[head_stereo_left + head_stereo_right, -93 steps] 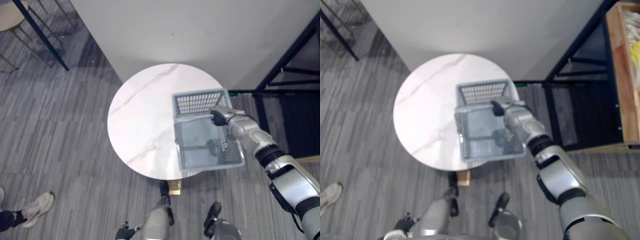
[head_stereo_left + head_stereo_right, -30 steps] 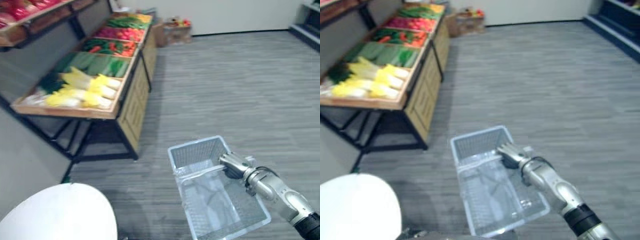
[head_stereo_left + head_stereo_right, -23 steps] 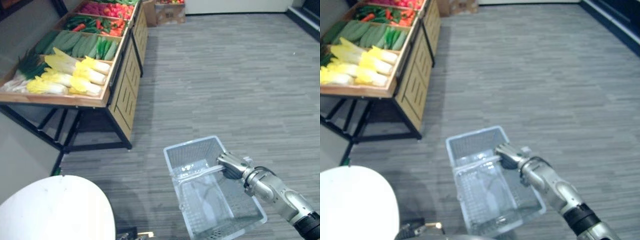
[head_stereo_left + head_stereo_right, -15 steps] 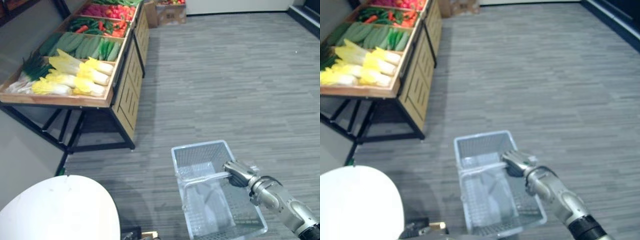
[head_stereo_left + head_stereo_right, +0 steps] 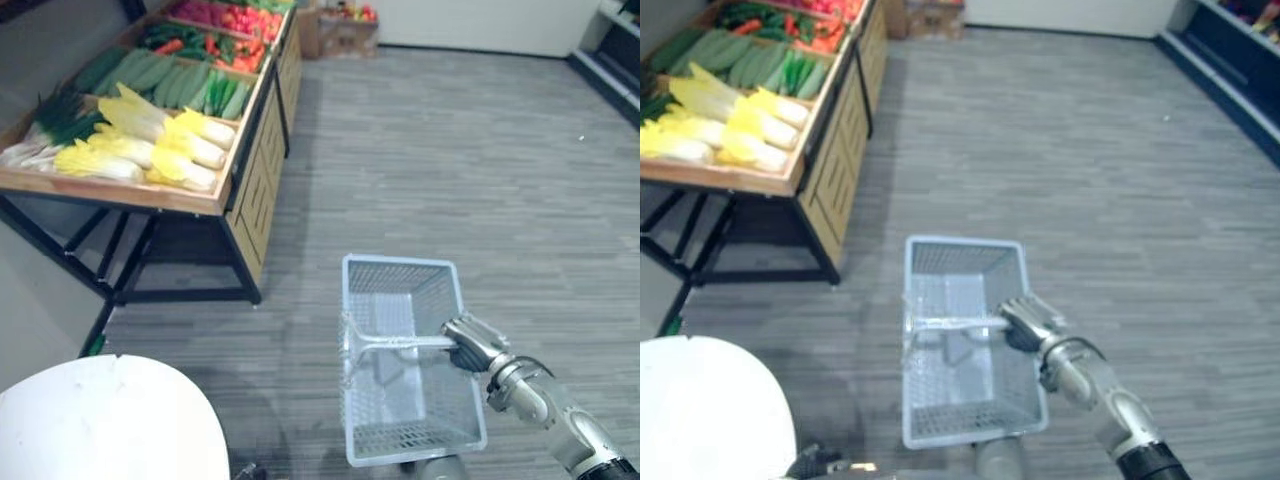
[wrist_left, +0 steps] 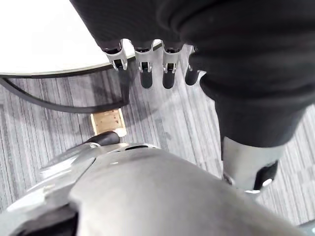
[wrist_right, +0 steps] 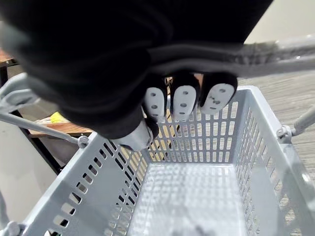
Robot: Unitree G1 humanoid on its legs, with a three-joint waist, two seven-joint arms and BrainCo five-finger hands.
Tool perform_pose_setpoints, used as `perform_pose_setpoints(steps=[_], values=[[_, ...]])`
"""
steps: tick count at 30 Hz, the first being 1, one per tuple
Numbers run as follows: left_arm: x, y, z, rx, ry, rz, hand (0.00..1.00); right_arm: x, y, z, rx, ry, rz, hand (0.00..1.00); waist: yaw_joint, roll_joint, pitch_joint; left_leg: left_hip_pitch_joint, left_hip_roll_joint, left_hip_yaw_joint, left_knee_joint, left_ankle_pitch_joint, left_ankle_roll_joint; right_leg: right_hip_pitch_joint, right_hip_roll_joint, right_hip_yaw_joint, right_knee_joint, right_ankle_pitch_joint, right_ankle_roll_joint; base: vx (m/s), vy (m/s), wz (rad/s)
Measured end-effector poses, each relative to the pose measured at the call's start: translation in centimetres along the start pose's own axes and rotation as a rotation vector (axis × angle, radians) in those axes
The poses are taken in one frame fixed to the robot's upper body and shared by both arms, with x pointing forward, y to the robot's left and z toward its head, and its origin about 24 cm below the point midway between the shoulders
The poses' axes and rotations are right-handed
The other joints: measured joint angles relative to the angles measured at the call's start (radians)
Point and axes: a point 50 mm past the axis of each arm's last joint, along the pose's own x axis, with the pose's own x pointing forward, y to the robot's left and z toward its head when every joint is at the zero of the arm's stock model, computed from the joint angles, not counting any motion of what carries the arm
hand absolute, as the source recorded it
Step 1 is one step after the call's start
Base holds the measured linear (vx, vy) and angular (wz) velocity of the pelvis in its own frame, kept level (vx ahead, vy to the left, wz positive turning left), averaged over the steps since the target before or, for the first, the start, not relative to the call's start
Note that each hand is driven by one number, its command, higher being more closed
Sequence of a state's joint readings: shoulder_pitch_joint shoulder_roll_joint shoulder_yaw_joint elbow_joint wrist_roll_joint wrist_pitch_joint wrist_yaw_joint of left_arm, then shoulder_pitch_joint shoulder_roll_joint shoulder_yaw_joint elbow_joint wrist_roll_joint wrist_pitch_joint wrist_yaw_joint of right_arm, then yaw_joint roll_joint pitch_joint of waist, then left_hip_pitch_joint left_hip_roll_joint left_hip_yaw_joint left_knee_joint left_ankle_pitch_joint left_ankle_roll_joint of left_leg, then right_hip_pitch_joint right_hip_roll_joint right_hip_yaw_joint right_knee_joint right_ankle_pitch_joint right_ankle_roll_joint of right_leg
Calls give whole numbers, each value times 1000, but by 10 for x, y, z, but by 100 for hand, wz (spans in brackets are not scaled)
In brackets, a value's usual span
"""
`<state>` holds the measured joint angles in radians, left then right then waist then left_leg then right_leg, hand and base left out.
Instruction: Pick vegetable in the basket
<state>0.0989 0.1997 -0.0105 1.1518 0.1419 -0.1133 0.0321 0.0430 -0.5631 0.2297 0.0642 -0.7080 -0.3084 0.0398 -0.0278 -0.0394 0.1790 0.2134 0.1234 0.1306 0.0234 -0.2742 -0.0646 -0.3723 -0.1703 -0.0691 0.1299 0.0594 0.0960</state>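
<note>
Hanging from the right robot hand [image 5: 468, 346] is a slotted plastic basket [image 5: 398, 291].

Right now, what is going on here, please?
The robot's right hand carries an empty grey basket above the floor, fingers curled round its handle. No vegetable is in it yet. The stand with vegetables is ahead on the left. The left hand hangs open near the white table.

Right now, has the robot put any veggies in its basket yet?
Not yet. Done: the right hand is curled round the handle of the basket, carrying it over the floor. The basket is empty. Left: reach the vegetables on the wooden stand and put one in. The left hand hangs open.
</note>
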Motion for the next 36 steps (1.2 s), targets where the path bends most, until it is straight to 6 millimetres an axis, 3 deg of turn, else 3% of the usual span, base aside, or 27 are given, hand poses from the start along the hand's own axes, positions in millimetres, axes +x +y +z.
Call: perform_pose_setpoints(steps=[1, 2, 4, 6, 8, 10, 11, 12, 13, 14, 16, 17, 18, 19, 20, 21, 23, 26, 29, 30, 31, 32, 33, 34, 35, 36], values=[[1, 3, 2, 6, -5, 8, 0, -1, -1, -3, -2, 12, -4, 100, -3, -14, 4, 22, -4, -21, -7, -18, -16, 13, 2, 26, -38, 56, 2, 431, -247, 59], [2, -6, 8, -3, -16, -11, 0, -5, -7, -13, -9, 60, -27, 100, -1, 38, 12, 41, 33, -52, -1, -40, -18, -4, 32, 12, 55, 93, -4, 431, -235, 48], [3, -16, 15, -3, -44, -35, 0, -2, -15, -22, -18, 109, -56, 100, 11, 87, -4, 16, 66, -100, 60, -8, -7, -65, 58, -8, 199, -29, -28, 452, -230, 18], [3, -18, 15, -8, -45, -36, 0, -6, -13, -26, -13, 141, -47, 100, 5, 86, -3, -20, 78, -133, 181, 49, 5, -35, 61, -37, 252, -93, -46, 528, -284, 20], [2, -16, 12, -12, -34, -28, 0, -13, -7, -29, -3, 163, -28, 100, 3, 82, -3, -91, 93, -155, 399, 144, -13, 48, 60, -67, 252, -145, -59, 529, -215, 33], [2, -12, 13, -35, -40, -11, 0, -21, -1, -31, 7, 181, -8, 100, 7, 53, 12, -239, 103, -188, 730, 431, -123, 187, 55, -98, 202, -196, -79, 493, -174, 31], [2, -10, 15, -35, -52, -7, 0, -22, 0, -32, 8, 185, -5, 100, 15, 54, 12, -286, 112, -176, 832, 415, -121, 223, 55, -102, 179, -204, -87, 556, -171, 16], [3, -9, 20, -36, -74, -1, 0, -23, 1, -32, 11, 189, -1, 100, 34, 53, 13, -372, 117, -132, 982, 344, -89, 295, 55, -104, 134, -210, -90, 443, -99, 3], [3, -8, 22, -37, -81, 2, 0, -24, 3, -32, 14, 192, 3, 100, 46, 51, 14, -417, 109, -95, 1033, 295, -70, 349, 51, -105, 96, -210, -90, 507, -81, -6], [3, -8, 23, -39, -85, 7, 0, -25, 4, -32, 15, 195, 7, 100, 61, 49, 15, -472, 97, -47, 1028, 244, -36, 411, 44, -106, 50, -210, -90, 404, -23, -7], [3, -7, 23, -46, -85, 12, 0, -25, 3, -32, 16, 191, 3, 100, 70, 45, 17, -543, 65, 6, 899, 185, -10, 475, 27, -110, -1, -220, -74, 333, 48, -7], [3, -7, 23, -46, -83, 13, 0, -25, 3, -32, 18, 192, 3, 100, 71, 45, 17, -551, 51, 20, 812, 180, -13, 490, 20, -111, -12, -225, -66, 384, 117, -8], [3, -8, 22, -47, -82, 15, 0, -26, 5, -32, 21, 191, 5, 100, 69, 47, 17, -547, 21, 39, 576, 190, -13, 517, 8, -115, -25, -241, -39, 408, 183, -10], [2, -9, 19, -48, -72, 18, 0, -28, 7, -32, 26, 196, 13, 100, 67, 54, 14, -524, -2, 47, 322, 243, -15, 545, 2, -117, -38, -261, -9, 616, 333, -14], [0, -15, 13, -54, -56, 7, 0, -31, 9, -33, 23, 203, 25, 100, 68, 86, 1, -503, 0, 38, 127, 304, -17, 577, 23, -116, -60, -282, 16, 456, 270, -13], [-1, -18, 10, -59, -50, 4, 0, -32, 11, -34, 27, 208, 28, 100, 69, 96, 2, -509, 1, 25, 132, 392, 17, 595, 35, -112, -67, -296, 29, 453, 267, 5], [1, -8, 15, -44, -65, 29, 0, -30, 17, -31, 41, 200, 47, 100, 64, 58, -2, -558, -48, 29, 214, 327, 54, 609, 7, -81, -76, -293, 11, 372, 183, 36], [0, -8, 12, -66, -51, 36, 0, -22, 16, -30, 33, 182, 53, 100, 93, 53, -1, -568, -56, 59, 297, 256, 78, 609, -17, -41, -58, -226, 22, 394, 188, -5], [-2, -9, 0, -63, -18, 35, 0, -21, 21, -26, 54, 172, 56, 100, 111, 21, -11, -445, -129, 89, 225, 208, 102, 537, -93, 31, 223, -214, 29, 395, 208, -5], [-3, -7, -4, -44, -9, 36, 0, -21, 24, -24, 70, 171, 54, 100, 111, 1, -17, -405, -155, 97, 191, 201, 111, 474, -115, 69, 372, -183, 66, 370, 149, -7], [-5, -4, -9, -16, 3, 37, 0, -17, 27, -18, 92, 157, 50, 100, 109, -17, -14, -324, -187, 104, 143, 177, 128, 350, -132, 143, 630, -20, 104, 451, 149, -9], [-5, -4, -11, 2, 12, 33, 0, -15, 29, -15, 97, 149, 45, 100, 106, -22, -10, -270, -197, 96, 117, 164, 135, 288, -128, 176, 773, 102, 123, 466, 124, -9], [-5, -3, -12, 19, 16, 32, 0, -14, 28, -13, 98, 140, 40, 100, 103, -25, -5, -240, -203, 84, 116, 153, 143, 248, -124, 179, 872, 91, 112, 409, 72, 21], [-5, -2, -12, 55, 20, 24, 0, -11, 25, -13, 91, 132, 26, 100, 90, -20, 1, -181, -204, 56, 117, 130, 161, 188, -109, 152, 1018, 2, 29, 433, 52, 50], [-5, -3, -12, 70, 18, 15, 0, -10, 22, -14, 90, 136, 11, 100, 70, -6, 7, -117, -203, 27, 98, 123, 168, 148, -101, 93, 1062, -88, -28, 444, 42, 62], [-4, -5, -10, 72, 13, 10, 0, -11, 22, -15, 92, 141, 3, 100, 61, -4, 4, -85, -201, 14, 81, 121, 169, 128, -96, 62, 1049, -133, -45, 444, 13, 76]])
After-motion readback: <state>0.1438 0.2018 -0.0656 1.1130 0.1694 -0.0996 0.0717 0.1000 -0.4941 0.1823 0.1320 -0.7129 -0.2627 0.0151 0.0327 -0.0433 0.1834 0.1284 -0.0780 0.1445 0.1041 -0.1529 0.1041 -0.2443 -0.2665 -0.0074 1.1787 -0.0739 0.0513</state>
